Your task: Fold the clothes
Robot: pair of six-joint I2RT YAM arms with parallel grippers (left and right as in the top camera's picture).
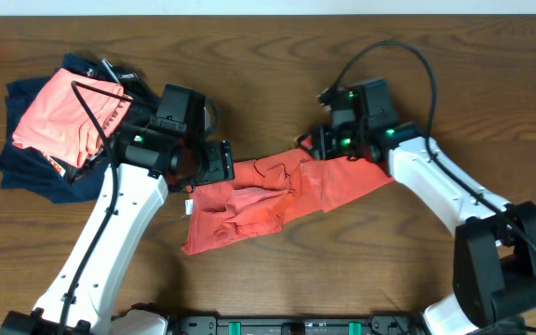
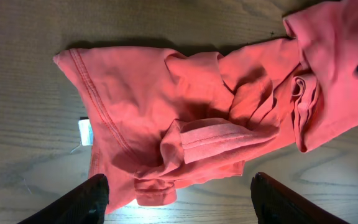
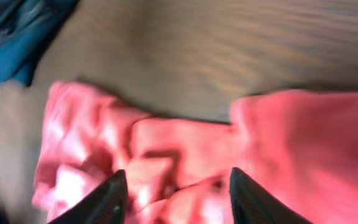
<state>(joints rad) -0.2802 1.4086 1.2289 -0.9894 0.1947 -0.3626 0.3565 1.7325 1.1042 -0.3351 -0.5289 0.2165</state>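
Observation:
The red-orange T-shirt [image 1: 268, 200] lies crumpled on the wooden table, stretched from lower left to upper right, its lettering hidden. In the left wrist view the shirt [image 2: 204, 118] shows a stitched hem, a white label and a bunched sleeve. My left gripper [image 1: 214, 163] is open over the shirt's left edge, its fingers [image 2: 178, 199] wide apart above the sleeve fold. My right gripper [image 1: 316, 144] is open above the shirt's upper right part; its fingers [image 3: 176, 196] straddle rumpled cloth [image 3: 185, 155], and the view is blurred.
A pile of clothes sits at the far left: a paler salmon-pink garment [image 1: 63, 116] on top of navy and black garments [image 1: 31, 167]. Bare wooden table [image 1: 361, 270] surrounds the shirt. The blue pile also shows in the right wrist view [image 3: 17, 37].

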